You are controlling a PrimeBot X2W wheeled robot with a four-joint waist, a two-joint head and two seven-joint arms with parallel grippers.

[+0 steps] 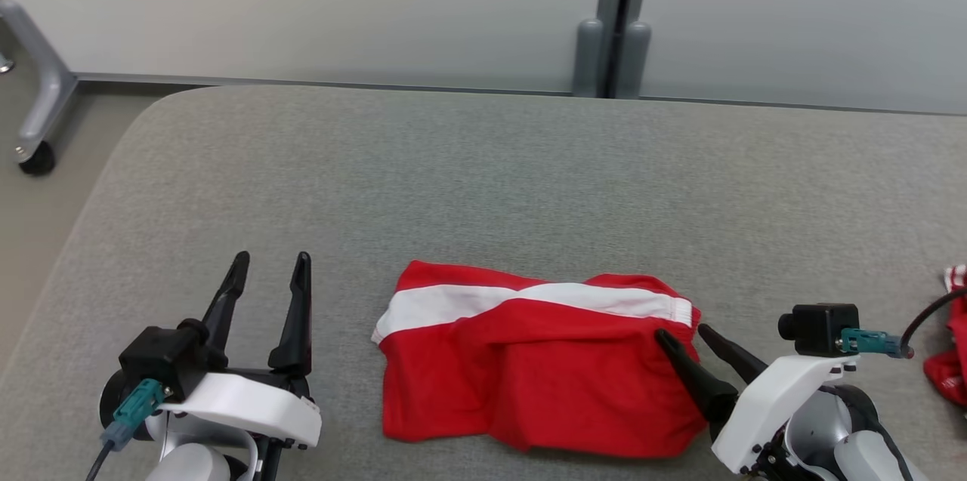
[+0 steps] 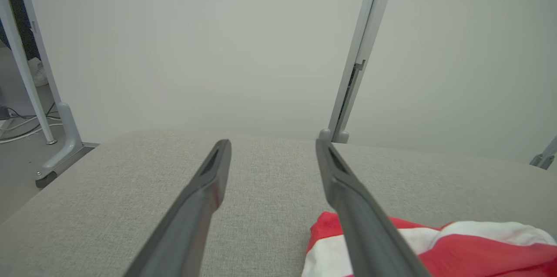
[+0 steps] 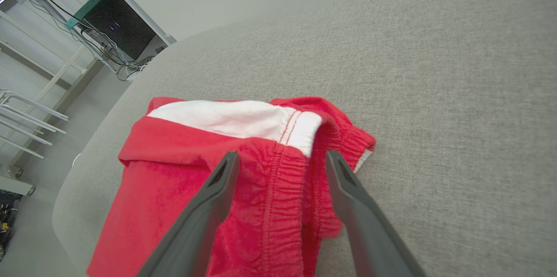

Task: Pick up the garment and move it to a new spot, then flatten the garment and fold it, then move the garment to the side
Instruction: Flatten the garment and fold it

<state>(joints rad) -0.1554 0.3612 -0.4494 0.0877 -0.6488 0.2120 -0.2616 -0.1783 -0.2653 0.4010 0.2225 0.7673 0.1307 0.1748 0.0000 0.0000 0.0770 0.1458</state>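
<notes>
The garment [image 1: 529, 364], red with a white band, lies folded on the grey padded table near its front edge; the left wrist view catches a corner of the garment [image 2: 457, 246], and the right wrist view looks down on the garment [image 3: 226, 172]. My left gripper [image 1: 270, 260] stands open to the left of it, apart from the cloth, with nothing between the fingers; the same left gripper [image 2: 272, 144] points across bare table. My right gripper [image 1: 680, 331] is open at the garment's right edge, and the right gripper [image 3: 280, 157] straddles the elastic waistband from above.
A second red and white cloth [image 1: 953, 349] lies at the table's far right edge. A grey post [image 1: 616, 20] stands behind the table [image 1: 483, 164] against the pale wall. A wheeled metal frame leg [image 1: 38, 103] stands on the floor at the left.
</notes>
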